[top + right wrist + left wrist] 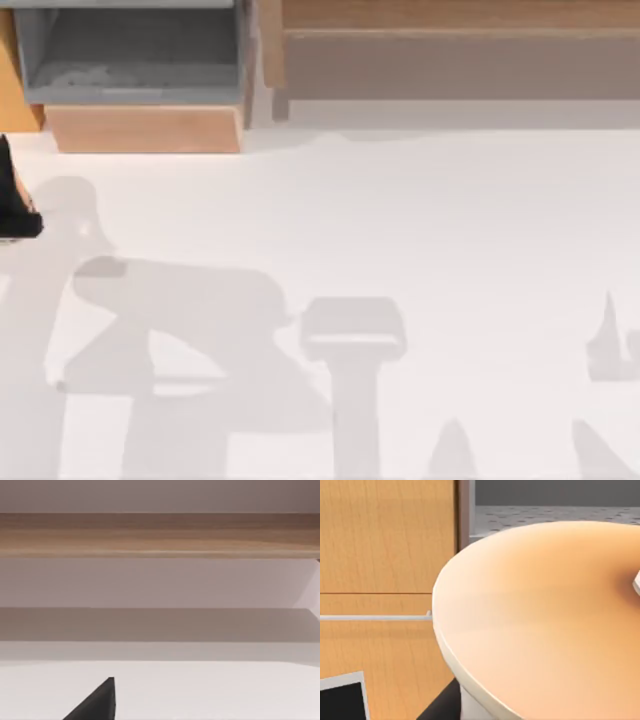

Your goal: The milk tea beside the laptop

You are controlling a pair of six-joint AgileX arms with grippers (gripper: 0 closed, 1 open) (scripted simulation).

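The milk tea shows from very close in the left wrist view as a broad round orange lid (pixel 540 620). A sliver of its white straw (pixel 636 584) is at the frame's edge, and the pale cup wall (pixel 472 706) is just under the rim. A dark part of my left gripper (pixel 440 707) lies against that wall. A black slab with a pale border, the laptop (pixel 342 700), is close beside the cup. In the top view my left arm (pixel 15 200) is a black shape at the table's far left edge. A black wedge of my right gripper (pixel 95 705) hangs over white tabletop.
A wooden cabinet front (pixel 385 555) with a thin metal handle (pixel 375 617) stands behind the cup. At the table's back left is a grey open drawer box (pixel 130 60), and a long wooden shelf (pixel 450 50) is at the back right. Arm shadows cross the white table (pixel 450 220).
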